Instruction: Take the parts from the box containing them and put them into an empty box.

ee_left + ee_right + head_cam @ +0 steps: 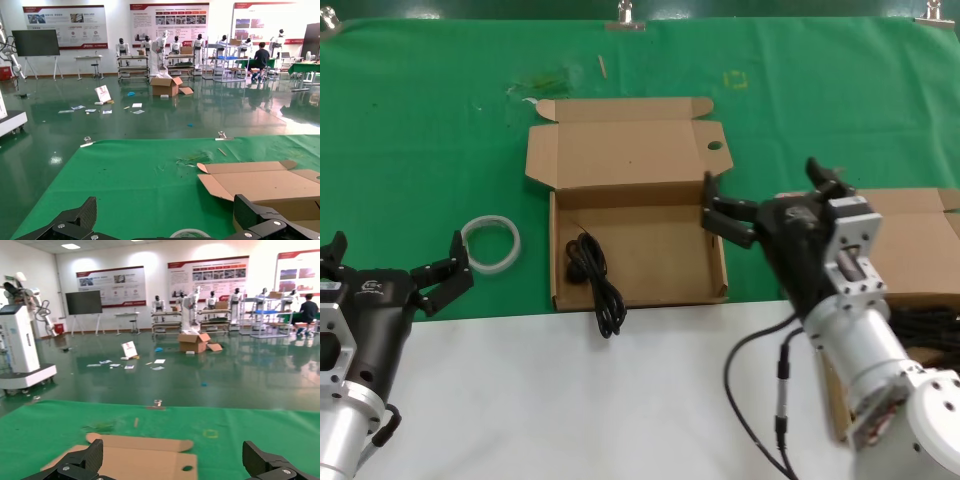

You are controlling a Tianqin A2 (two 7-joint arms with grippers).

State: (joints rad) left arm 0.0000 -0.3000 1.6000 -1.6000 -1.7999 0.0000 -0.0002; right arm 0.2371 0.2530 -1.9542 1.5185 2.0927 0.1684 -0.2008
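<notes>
The box with the holed flap (640,250) lies open at the table's middle. One black cable bundle (596,283) lies in its left part and hangs over the front wall. The second box (915,240) is at the far right, mostly hidden behind my right arm, with dark cables (932,322) showing in it. My right gripper (767,192) is open and empty, just off the holed box's right wall. My left gripper (398,258) is open and empty at the lower left. The holed lid also shows in the right wrist view (140,456), beyond the open gripper (172,460).
A white ring (492,243) lies on the green cloth between my left gripper and the holed box; it also shows in the left wrist view (190,233), between the open fingers (250,212). The white table front (570,400) is bare but for the second box at its right end.
</notes>
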